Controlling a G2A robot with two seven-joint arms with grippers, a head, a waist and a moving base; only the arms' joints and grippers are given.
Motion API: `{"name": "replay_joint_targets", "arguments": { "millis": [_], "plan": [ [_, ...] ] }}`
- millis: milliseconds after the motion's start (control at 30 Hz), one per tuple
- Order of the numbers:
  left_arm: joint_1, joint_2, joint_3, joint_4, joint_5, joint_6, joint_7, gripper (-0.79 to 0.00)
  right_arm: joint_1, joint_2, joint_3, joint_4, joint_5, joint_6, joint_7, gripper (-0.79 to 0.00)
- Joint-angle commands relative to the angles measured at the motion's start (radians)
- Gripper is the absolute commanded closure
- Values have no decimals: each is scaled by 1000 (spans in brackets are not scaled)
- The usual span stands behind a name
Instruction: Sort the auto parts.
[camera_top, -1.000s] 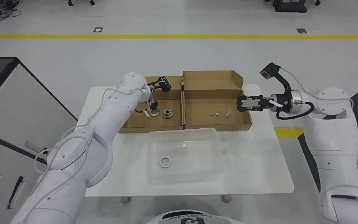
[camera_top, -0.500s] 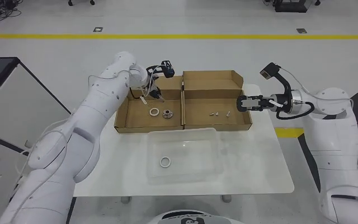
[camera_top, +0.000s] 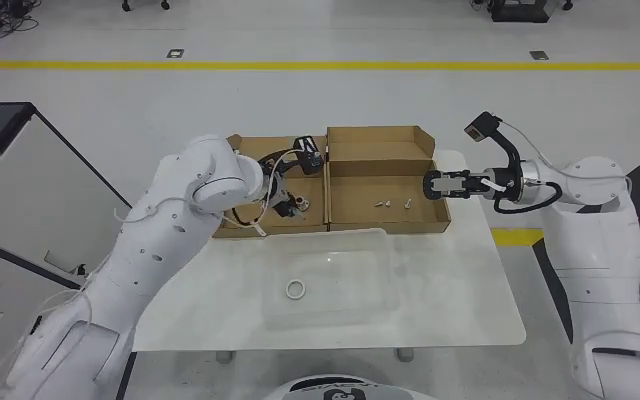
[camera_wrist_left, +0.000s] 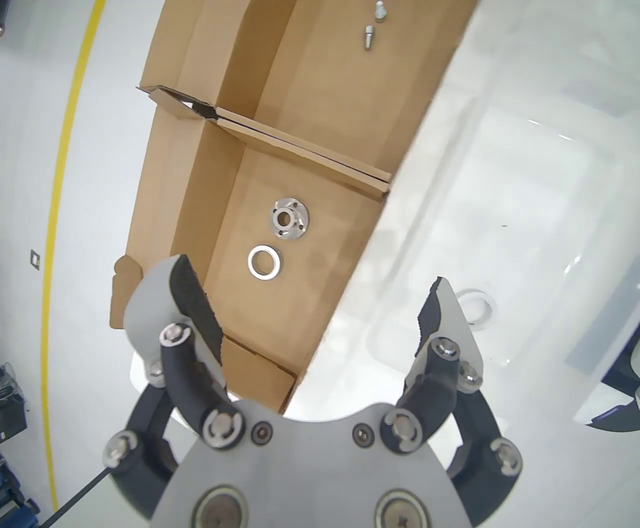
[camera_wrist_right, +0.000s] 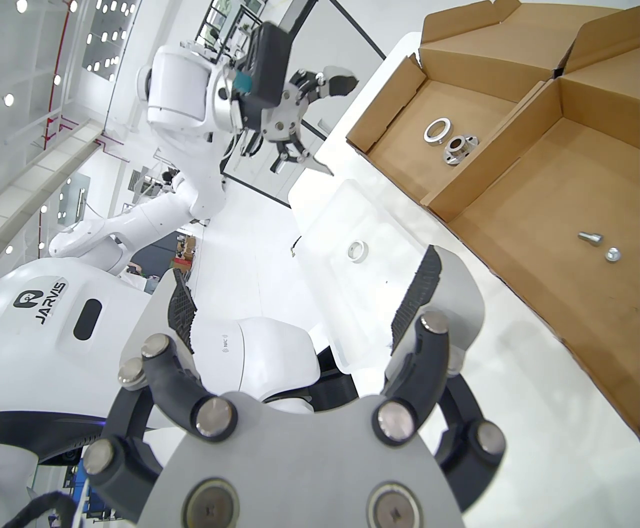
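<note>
Your left gripper (camera_wrist_left: 312, 285) hangs spread, empty over the near edge of the left box (camera_wrist_left: 335, 220); its finger (camera_wrist_left: 452, 320) half-hides the tray ring (camera_wrist_left: 481, 302). White table (camera_top: 470, 290), grey floor (camera_top: 300, 100), yellow line (camera_top: 400, 65). Left box: one steel ring (camera_wrist_left: 265, 262), one flange (camera_wrist_left: 288, 219). Right box (camera_top: 380, 150): three bolts (camera_wrist_right: 590, 238). Your right gripper (camera_wrist_right: 305, 270), spread, empty, sits by that box's edge.

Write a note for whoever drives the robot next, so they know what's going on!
Left gripper: open, empty, above the near wall of the left brown cardboard box.
Right gripper: open, empty, by the right brown cardboard box.
Left box holds a flat silver metal ring and a silver flanged hub; right box holds three small silver bolts.
Done: those five parts are boxed.
Left: one pale ring in the clear plastic bin, likely for the left box.
</note>
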Motion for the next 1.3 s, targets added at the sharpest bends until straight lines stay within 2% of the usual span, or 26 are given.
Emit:
{"name": "replay_joint_targets", "arguments": {
  "millis": [0,200,333,600,700,800,900,1100,1267],
  "plan": [
    [30,31,2,-76,-21,16,-16,-785,0,0,0,0,0,0,0,-785],
    [78,101,0,-206,-101,55,-54,-785,0,0,0,0,0,0,0,-785],
    [88,129,-1,-277,-143,78,-77,-785,0,0,0,0,0,0,0,-785],
    [91,129,0,-277,-146,77,-70,-785,0,0,0,0,0,0,0,-785],
    [99,130,26,-267,-170,71,-70,-785,0,0,0,0,0,0,0,-785],
    [63,128,84,-249,-232,118,-117,-785,0,0,0,0,0,0,0,-785],
    [-4,125,170,-225,-305,157,-157,-785,0,0,0,0,0,0,0,-785],
    [-113,115,310,-131,-384,168,-168,-785,0,0,0,0,0,0,0,-785],
    [-119,115,314,-126,-381,169,-169,-785,0,0,0,0,0,0,0,-785]
  ]
}}
